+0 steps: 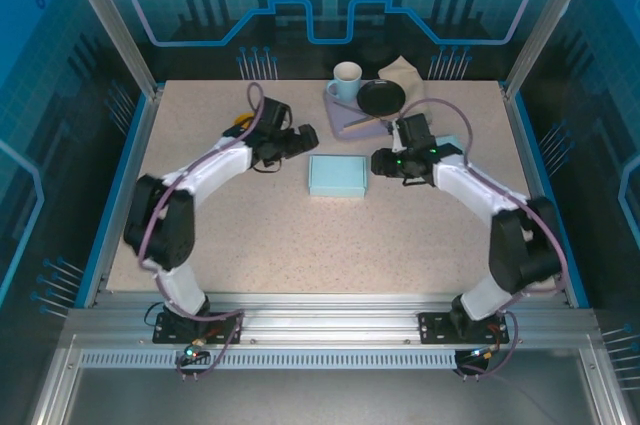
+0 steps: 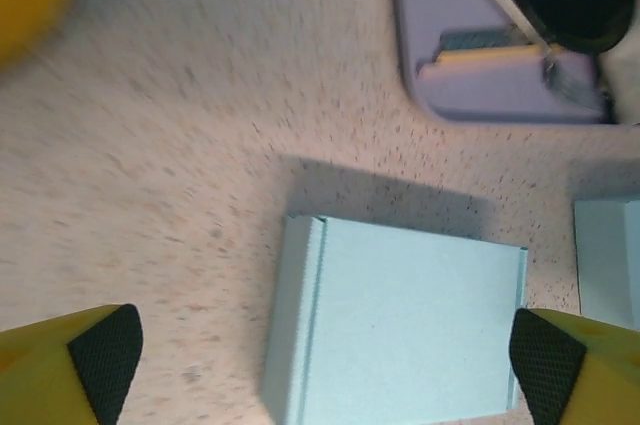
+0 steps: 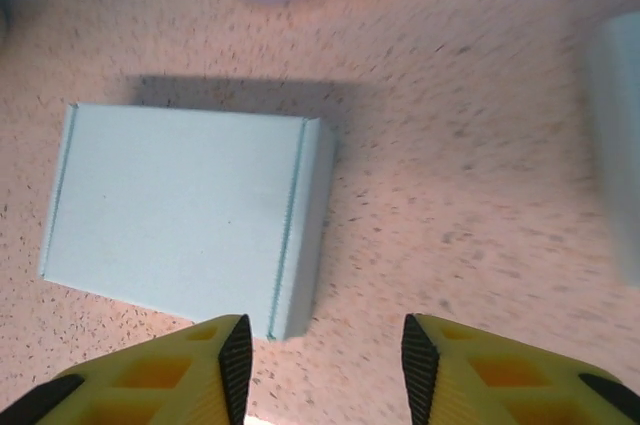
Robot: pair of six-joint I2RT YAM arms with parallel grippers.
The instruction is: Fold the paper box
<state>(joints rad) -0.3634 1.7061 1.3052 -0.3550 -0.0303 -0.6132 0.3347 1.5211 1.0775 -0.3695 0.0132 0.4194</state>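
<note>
the paper box lies flat near the middle of the table, between my two grippers and touching neither. it looks closed up already, top panel down and side seams straight, so i judge little folding is left. the left gripper hovers over it with fingers spread wide, a pad to either side of the box. the right gripper sits just beside the box's edge, fingers partly apart with nothing between them.

i expect thin card: very light, stiff along the creases but quick to dent on the broad top (a hard squeeze across the middle would likely cave it). the smooth face will probably slide on the speckled surface if pushed from one side only. i'd take it by the seamed end walls, where doubled folds give some strength, or pin one end while the other arm works.

room is good toward me and out to the left. behind the box stand the purple tray, the black bowl and the light blue mug, near enough that i'd steer moves away from them.
</note>
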